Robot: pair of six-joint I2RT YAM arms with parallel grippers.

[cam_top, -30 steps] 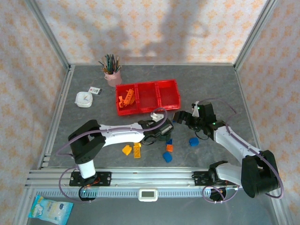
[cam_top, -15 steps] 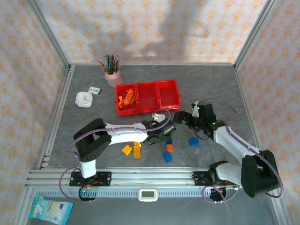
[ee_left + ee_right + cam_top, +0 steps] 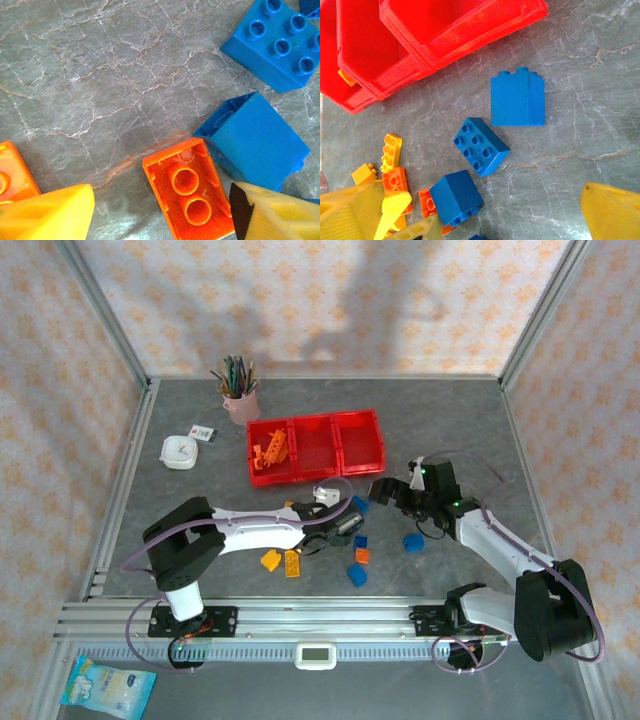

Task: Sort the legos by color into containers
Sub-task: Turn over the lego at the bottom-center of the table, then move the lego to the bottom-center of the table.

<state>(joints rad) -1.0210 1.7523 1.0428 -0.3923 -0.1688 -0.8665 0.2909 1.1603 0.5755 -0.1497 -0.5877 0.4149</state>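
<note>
**CONTAINER STATUS: ORANGE LOADED LEFT, BOTH GRIPPERS OPEN**

From the top view I read the containers (image 3: 340, 418) as three joined red bins at the middle of the bench (image 3: 450, 420). The left compartment (image 3: 265, 478) holds a cluster of orange legos (image 3: 271, 451). The middle and right compartments show bare red floor. The loose legos (image 3: 357, 575) lie on the bench just in front of the bins. My left gripper (image 3: 162, 200) is spread open, its fingers straddling one orange lego (image 3: 189, 192), grip not confirmed. My right gripper (image 3: 497, 197) is wide open and holds nothing, above three blue legos (image 3: 481, 146) near the bins' corner.
</note>
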